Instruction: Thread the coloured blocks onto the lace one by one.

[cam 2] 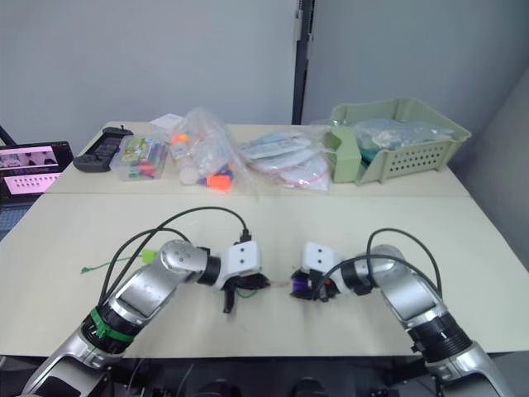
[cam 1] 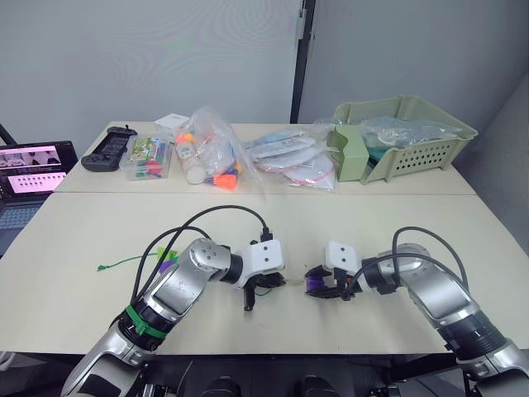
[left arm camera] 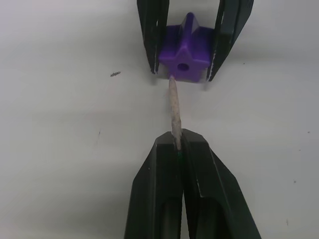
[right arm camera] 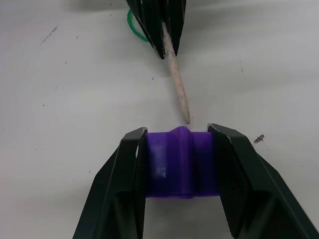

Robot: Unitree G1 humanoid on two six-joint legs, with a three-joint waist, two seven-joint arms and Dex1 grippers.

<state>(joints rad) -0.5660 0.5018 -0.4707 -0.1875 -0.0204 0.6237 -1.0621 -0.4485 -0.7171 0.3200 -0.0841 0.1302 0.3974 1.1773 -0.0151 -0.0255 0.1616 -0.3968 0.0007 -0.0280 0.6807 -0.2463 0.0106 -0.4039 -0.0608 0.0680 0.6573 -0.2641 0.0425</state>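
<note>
- While your head views place both grippers low over the pale tabletop (cam 1: 74, 215), facing each other near the front edge, your wrist views give the detail between them.
- Your left wrist view shows the small purple star-shaped plastic block (left arm camera: 184, 56) face on, with the round hole in its middle; the right wrist view shows that block from its side, and the hole is hidden there.
- Your right gripper (right arm camera: 177, 167) is clamped on the purple block, one black finger pressed against each side.
- Your left gripper (left arm camera: 178, 149) is pinched tight on the thin green lace (cam 1: 124, 263), right where its pale stiff tip (left arm camera: 174, 107) begins.
- That tip points at the block and ends just beside its hole, not inside it.
- Your head views show the rest of the lace trailing off across the table by your left arm.
- No readable writing or brand shows.
</note>
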